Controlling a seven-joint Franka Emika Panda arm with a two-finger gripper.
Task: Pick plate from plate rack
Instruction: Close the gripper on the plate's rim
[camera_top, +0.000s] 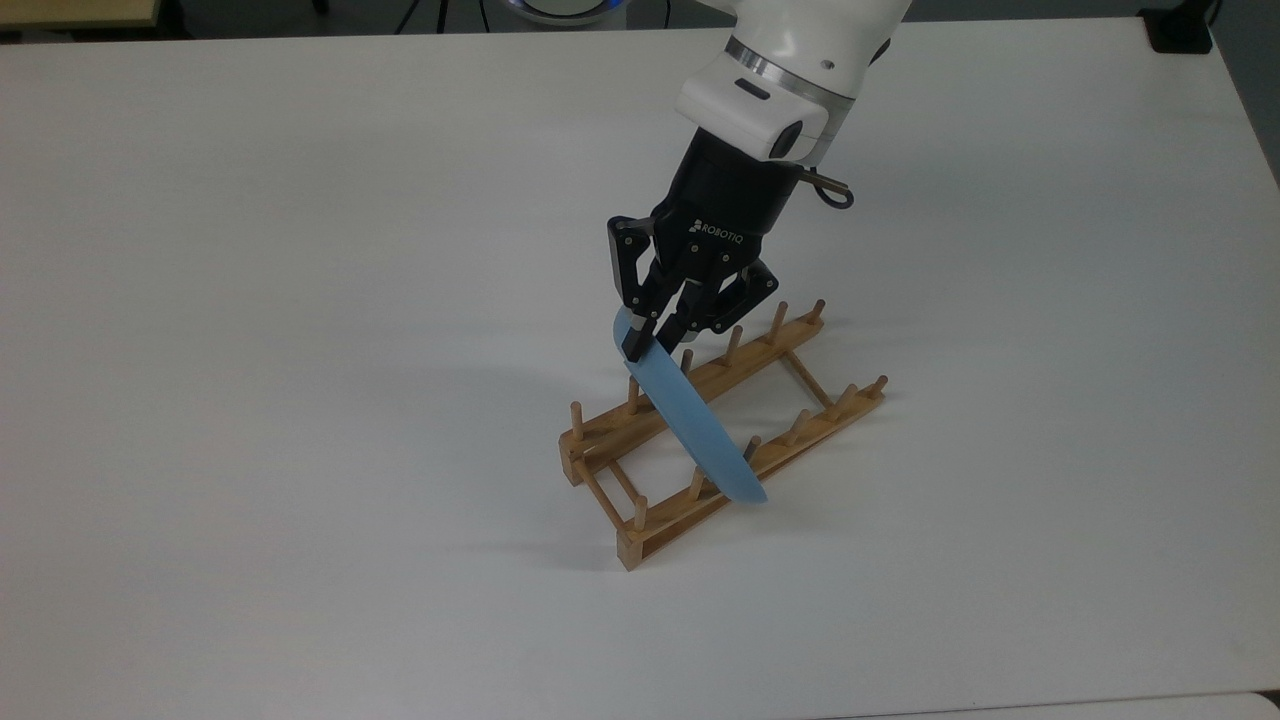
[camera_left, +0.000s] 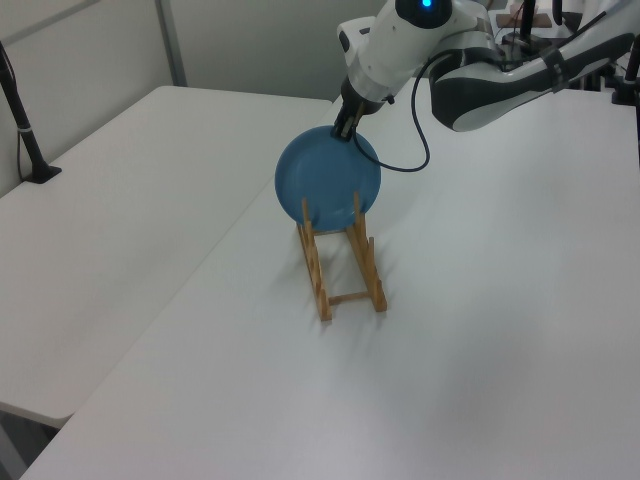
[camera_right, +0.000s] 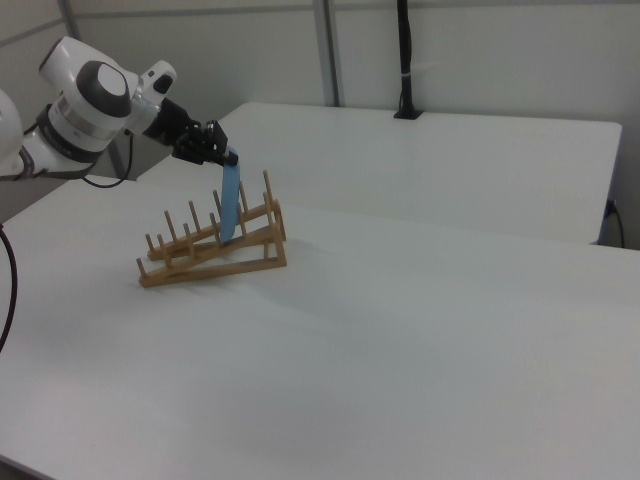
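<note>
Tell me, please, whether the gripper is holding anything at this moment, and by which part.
The gripper is shut on the plate, pinching its upper rim, while the plate stands between the pegs of the plate rack.

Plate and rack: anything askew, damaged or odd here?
Nothing stands out. The plate stands on edge between the pegs of the plate rack, whole and unchipped, with the tool shut on its top rim. The rack sits flat on the table.
</note>
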